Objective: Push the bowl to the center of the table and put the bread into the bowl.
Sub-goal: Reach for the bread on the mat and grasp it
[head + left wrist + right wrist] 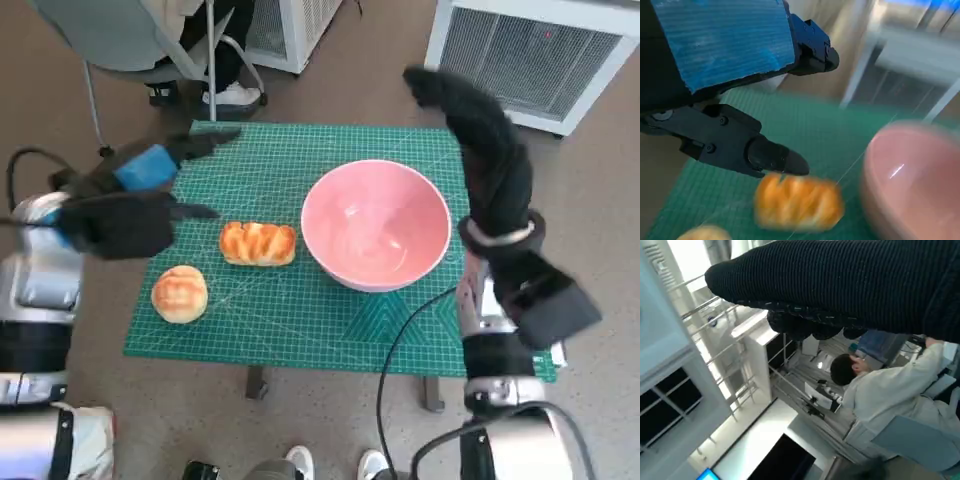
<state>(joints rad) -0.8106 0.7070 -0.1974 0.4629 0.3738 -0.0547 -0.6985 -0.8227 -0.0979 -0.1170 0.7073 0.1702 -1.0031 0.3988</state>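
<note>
A pink bowl [376,224] stands empty on the green mat [300,320], right of the middle; its rim also shows in the left wrist view as the bowl [910,185]. A braided golden bread [258,243] lies just left of it, seen blurred as the bread [799,201]. A round bun [180,293] lies nearer the front left. My left hand [140,195] hovers above the mat's left side, fingers apart, holding nothing; the fingertips are well above and to the left of the bread. My right hand [480,130] is raised beside the bowl's right rim, holding nothing.
A chair and a person's feet [225,92] stand behind the table's far left. White cabinets [540,50] are at the back right. A seated person [885,390] shows in the right wrist view. A black cable [400,350] hangs by the front right edge.
</note>
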